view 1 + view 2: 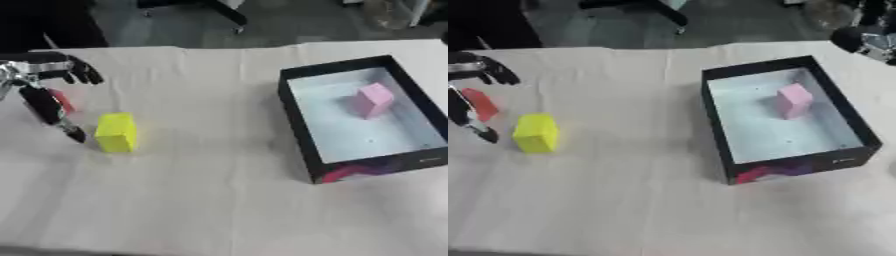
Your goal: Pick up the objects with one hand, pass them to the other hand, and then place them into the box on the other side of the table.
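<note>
Cloth [210, 190], pale and creased, covers the table, and much at the edges is cut off or blurred. At the left edge the left hand [44, 85] hangs over the cloth with its fingers [80, 73] spread and relaxed and one long dark finger or thumb pointing down toward the cloth; it grips nothing, and its arm runs out of view. Behind that hand lies a red piece [481, 104], partly hidden in the left eye view, its shape hard to make out. Just right of the hand, apart from it, a yellow block [116, 132] stands on the cloth. On the right side sits the box [296, 120], black-walled with a pale floor, its right edge cropped in the left eye view. Inside, toward the far right corner, a pink block [374, 100] stands slightly tilted. The box's near wall carries a pink and purple patch [773, 172] and a small pale mark farther right, both too blurred to read. Of the right hand [868, 37] only a dark and silver part shows at the top right corner of the right eye view, well apart from the box, and whether its fingers are open or curled cannot be told.
</note>
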`<control>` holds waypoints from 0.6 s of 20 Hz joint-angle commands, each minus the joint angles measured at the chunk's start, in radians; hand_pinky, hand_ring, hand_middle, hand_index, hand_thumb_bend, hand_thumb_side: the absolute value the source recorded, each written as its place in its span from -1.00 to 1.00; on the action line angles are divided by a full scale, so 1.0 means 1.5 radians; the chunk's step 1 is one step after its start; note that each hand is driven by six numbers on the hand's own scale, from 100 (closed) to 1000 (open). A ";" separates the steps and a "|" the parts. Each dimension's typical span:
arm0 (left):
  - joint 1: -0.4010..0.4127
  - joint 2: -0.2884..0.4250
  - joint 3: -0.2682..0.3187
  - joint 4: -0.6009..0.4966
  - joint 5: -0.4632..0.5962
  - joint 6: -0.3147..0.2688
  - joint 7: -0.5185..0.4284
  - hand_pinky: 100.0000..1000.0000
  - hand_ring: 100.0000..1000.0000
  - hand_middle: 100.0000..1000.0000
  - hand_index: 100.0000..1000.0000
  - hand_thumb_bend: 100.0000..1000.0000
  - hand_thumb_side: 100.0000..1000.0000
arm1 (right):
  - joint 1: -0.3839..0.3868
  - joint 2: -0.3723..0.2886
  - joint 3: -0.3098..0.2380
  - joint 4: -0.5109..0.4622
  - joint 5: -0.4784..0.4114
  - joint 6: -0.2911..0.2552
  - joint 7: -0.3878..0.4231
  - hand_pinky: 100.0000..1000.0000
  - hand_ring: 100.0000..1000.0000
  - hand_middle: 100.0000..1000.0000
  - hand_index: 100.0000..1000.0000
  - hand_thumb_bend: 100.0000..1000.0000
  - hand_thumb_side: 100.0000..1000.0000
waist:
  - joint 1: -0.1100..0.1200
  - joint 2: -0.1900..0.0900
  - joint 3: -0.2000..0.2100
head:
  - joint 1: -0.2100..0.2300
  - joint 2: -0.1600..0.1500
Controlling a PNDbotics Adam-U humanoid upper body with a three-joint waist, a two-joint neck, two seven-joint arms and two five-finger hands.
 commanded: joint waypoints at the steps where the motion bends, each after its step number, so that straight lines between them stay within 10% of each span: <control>1: -0.025 0.000 0.027 0.007 -0.032 -0.001 -0.036 0.66 0.69 0.51 0.66 0.86 -0.74 | -0.003 -0.018 -0.009 -0.006 0.009 -0.003 -0.001 0.98 1.00 0.33 1.00 -0.07 -0.86 | -0.003 -0.014 0.000 | 0.003 -0.006; 12: -0.039 -0.039 0.055 0.043 -0.151 0.008 -0.113 0.65 0.72 0.54 0.63 0.85 -0.88 | 0.003 -0.001 -0.004 -0.005 0.033 0.003 0.011 0.98 1.00 0.32 1.00 -0.07 -0.86 | -0.003 -0.008 -0.003 | 0.012 -0.010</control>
